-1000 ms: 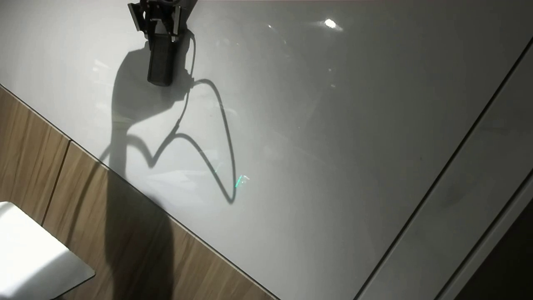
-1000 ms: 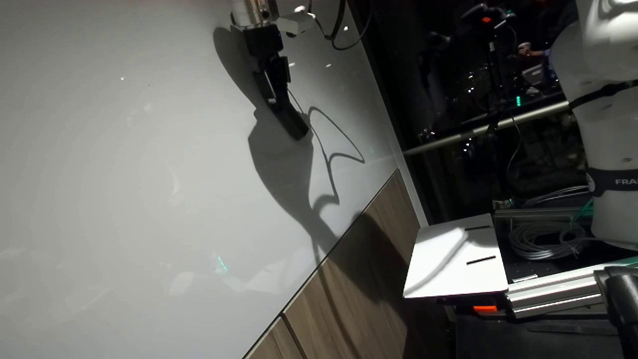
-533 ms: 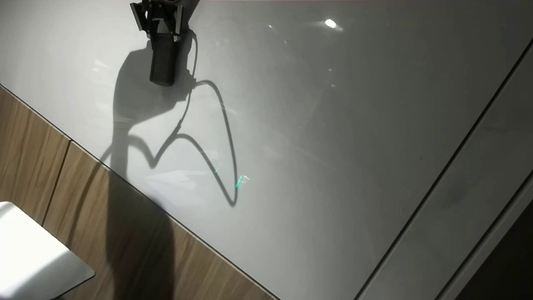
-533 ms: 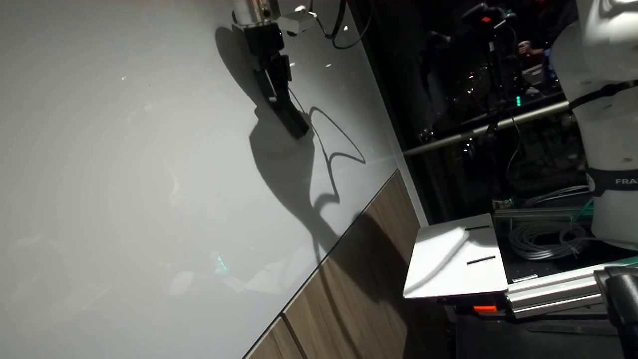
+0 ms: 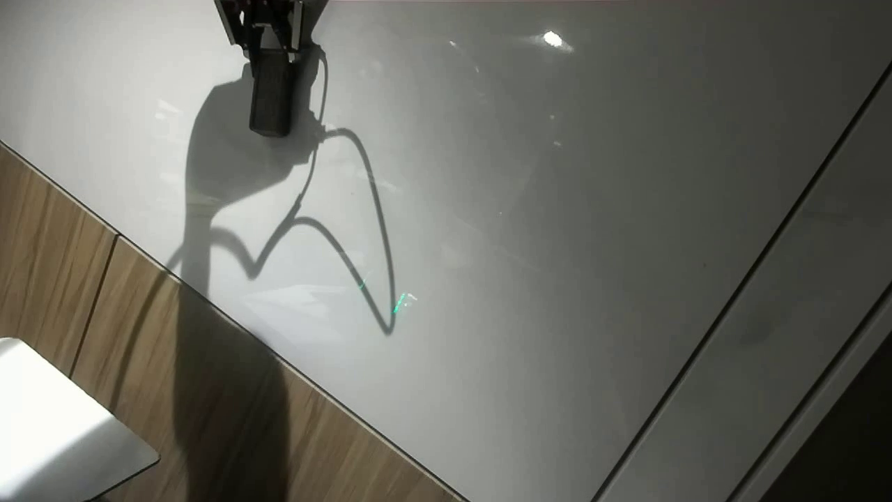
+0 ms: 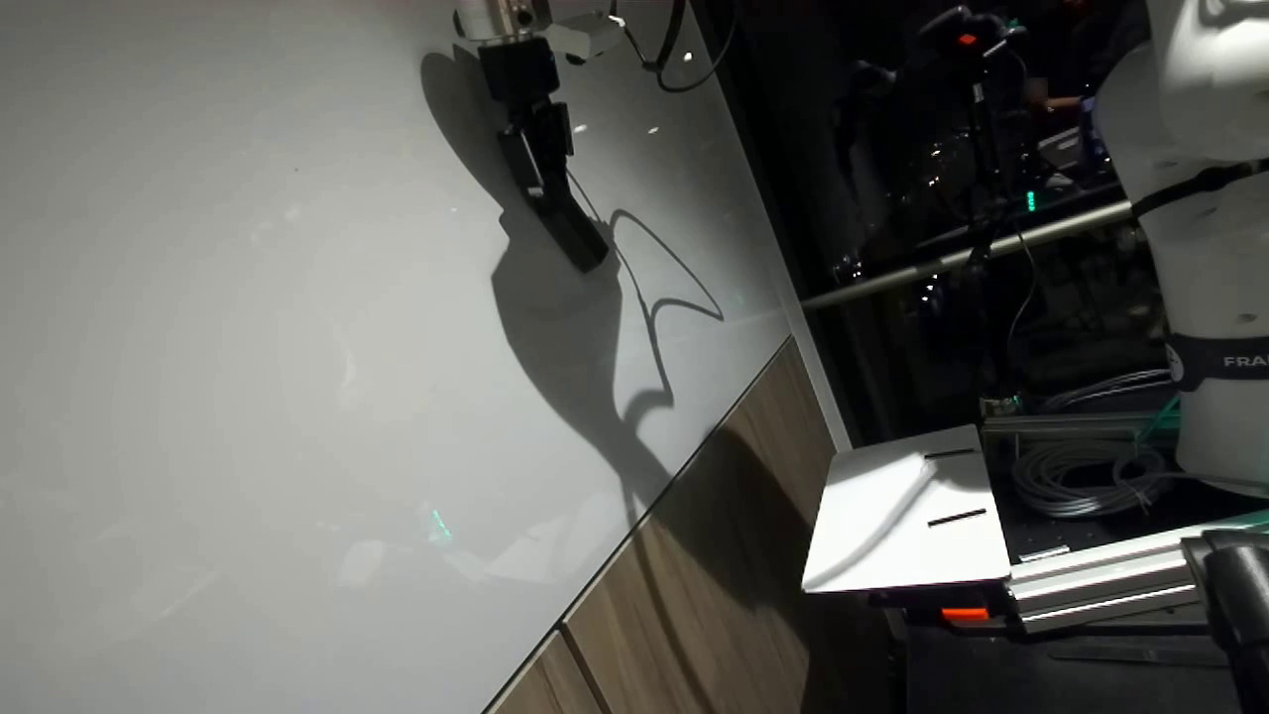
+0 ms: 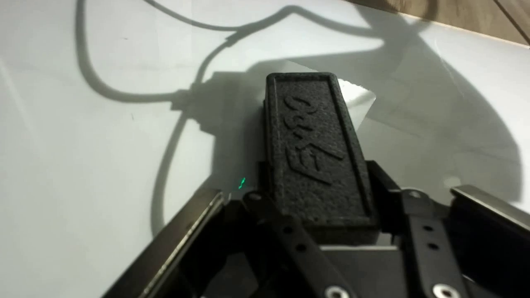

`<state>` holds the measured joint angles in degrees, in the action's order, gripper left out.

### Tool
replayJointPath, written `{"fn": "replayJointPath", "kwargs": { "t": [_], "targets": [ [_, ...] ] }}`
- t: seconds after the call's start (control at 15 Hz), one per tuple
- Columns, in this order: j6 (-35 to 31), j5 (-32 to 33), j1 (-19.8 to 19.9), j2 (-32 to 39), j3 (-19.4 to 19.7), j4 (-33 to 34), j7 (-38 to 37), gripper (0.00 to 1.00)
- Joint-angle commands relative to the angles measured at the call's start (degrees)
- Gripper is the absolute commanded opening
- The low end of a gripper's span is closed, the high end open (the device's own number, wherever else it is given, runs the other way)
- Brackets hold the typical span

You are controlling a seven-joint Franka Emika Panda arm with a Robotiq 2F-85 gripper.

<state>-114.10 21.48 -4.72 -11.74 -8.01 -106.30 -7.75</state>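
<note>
My gripper (image 7: 321,182) is shut on a black block (image 7: 314,145) with a rough, foam-like face and raised lettering. The fingers (image 7: 383,194) press its two long sides near its upper end, and the rest sticks out beyond them. In both exterior views the gripper (image 5: 275,52) (image 6: 545,183) comes in from the top, with the block (image 5: 272,97) (image 6: 573,233) pointing down. The block is over a glossy white surface (image 5: 557,279) (image 6: 248,347). I cannot tell how high it is or whether it touches. A large shadow of arm and cable lies around it.
Wood-grain panels (image 5: 42,237) (image 6: 734,496) border the white surface. A white plate (image 5: 63,418) (image 6: 902,526) stands beyond them. The arm's base column (image 6: 1210,248), coiled cables (image 6: 1081,486) and a metal rail (image 6: 1110,590) are at the right of an exterior view. Small green light marks show on the surface.
The gripper and the block have shifted slightly upward in both exterior views, after a tiny shift to the right before that. The shadow has moved with them. The hold is the same.
</note>
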Motion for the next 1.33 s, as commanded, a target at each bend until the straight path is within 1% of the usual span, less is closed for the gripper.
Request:
{"fn": "replayJointPath", "kwargs": {
  "t": [0.0, 0.33, 0.53, 0.8, 0.93, 1.2, 1.27],
  "targets": [
    [-4.8, 0.3, -1.3, 1.5, -2.0, 0.5, -1.5, 0.31],
    [-6.7, 0.3, -3.0, 2.0, -4.4, 0.1, -2.4, 0.31],
    [-7.3, 1.5, -3.1, 2.3, -4.8, 0.1, -2.2, 0.31],
    [-6.1, 2.5, -1.7, 2.7, -3.4, 2.5, -1.1, 0.31],
    [-5.6, 2.0, -1.0, 2.2, -2.4, 2.2, -0.8, 0.31],
    [-5.5, 1.1, 0.5, 0.1, -0.3, -2.0, -1.3, 0.31],
    [-5.6, 0.9, 0.9, -1.0, 0.2, -4.5, -2.1, 0.31]
  ]
}}
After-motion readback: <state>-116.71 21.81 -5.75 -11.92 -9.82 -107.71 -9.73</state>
